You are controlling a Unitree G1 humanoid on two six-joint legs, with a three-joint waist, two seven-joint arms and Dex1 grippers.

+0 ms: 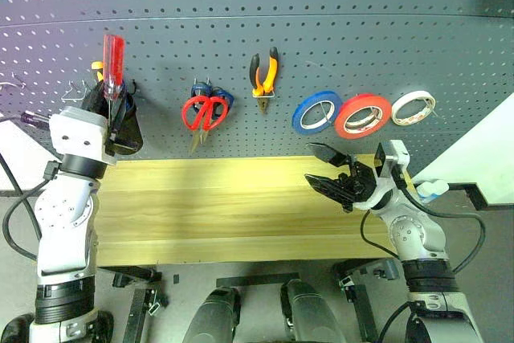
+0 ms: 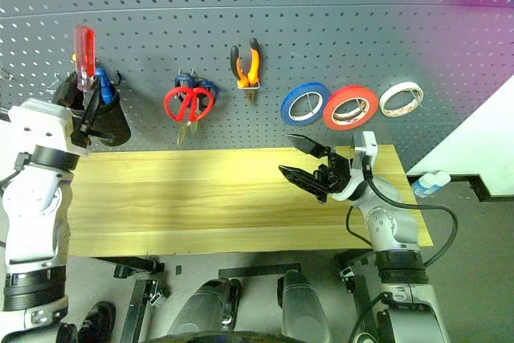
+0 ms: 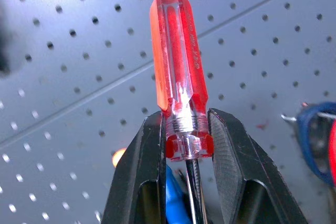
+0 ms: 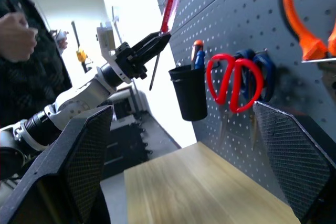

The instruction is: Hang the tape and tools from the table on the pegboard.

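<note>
Gripping the red-handled screwdriver (image 1: 113,64) by the base of its clear red handle, the left claw (image 3: 188,145) has its two black fingers (image 3: 140,182) pressed against either side of the handle, the handle pointing up and the steel shaft running down between them. It holds the tool up in front of the pegboard (image 1: 337,30), just above the black cup (image 1: 127,122) that hangs at the board's left end; a blue handle (image 2: 104,86) stands in that cup.

Along the pegboard, to the right of the cup, hang the red-handled scissors (image 1: 203,114), in front of a blue-handled pair (image 1: 210,91) on the same spot. Further right hang the pliers (image 1: 264,74) with orange-and-black handles, jaws pointing down. Right of the pliers come three rolls in a row: a blue roll (image 1: 316,112), then the red tape (image 1: 362,115), then a pale roll (image 1: 413,108).

The right claw (image 1: 318,166) hovers over the right end of the desk (image 1: 217,206), below the blue roll, its fingers spread wide with nothing between them, pointing toward the cup side of the board. The desk's wood top below the pegboard is bare. In the right wrist view a person's hand (image 4: 16,35) shows beyond the left arm, away from the pegboard.
</note>
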